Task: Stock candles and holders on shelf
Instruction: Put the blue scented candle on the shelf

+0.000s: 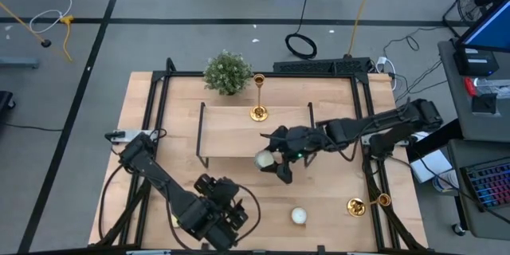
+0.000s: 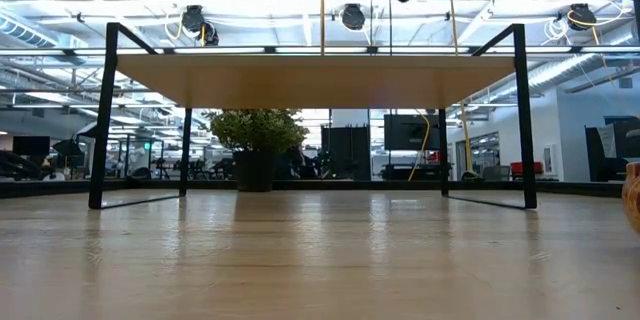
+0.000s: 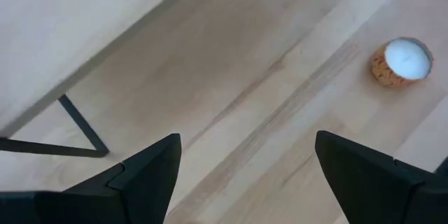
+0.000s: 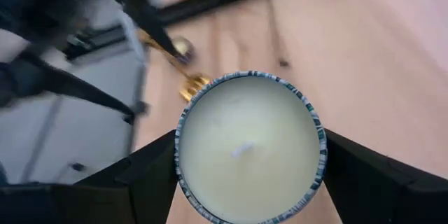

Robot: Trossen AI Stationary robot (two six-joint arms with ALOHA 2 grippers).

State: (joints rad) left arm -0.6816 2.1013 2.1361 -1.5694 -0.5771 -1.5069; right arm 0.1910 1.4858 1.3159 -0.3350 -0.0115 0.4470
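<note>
My right gripper (image 1: 269, 162) is shut on a pale candle (image 4: 248, 147) with a dark patterned rim, held in the air over the shelf's near edge (image 1: 255, 156). One gold holder (image 1: 258, 100) stands upright by its round base at the far side of the shelf board. A second holder (image 1: 366, 204) stands upright on the table at the near right. Another candle (image 3: 402, 61), white on top with an orange side, sits on the table near the front. My left gripper (image 3: 245, 175) hovers open above the table's near left, with nothing between its fingers. My right gripper pinches the candle by its round side wall (image 4: 179, 164), one finger on each of two opposite sides. The fingers come from the table's right, slanting down. The candle is lifted clear, and its waxy top faces the wrist camera.
A green bushy plant (image 1: 227, 72) stands just behind the shelf's far left corner. The shelf's thin black legs (image 2: 104, 120) stand on the table. Part of a pale yellow candle shows on the table near the left arm. Bare wood lies under and in front of the shelf.
</note>
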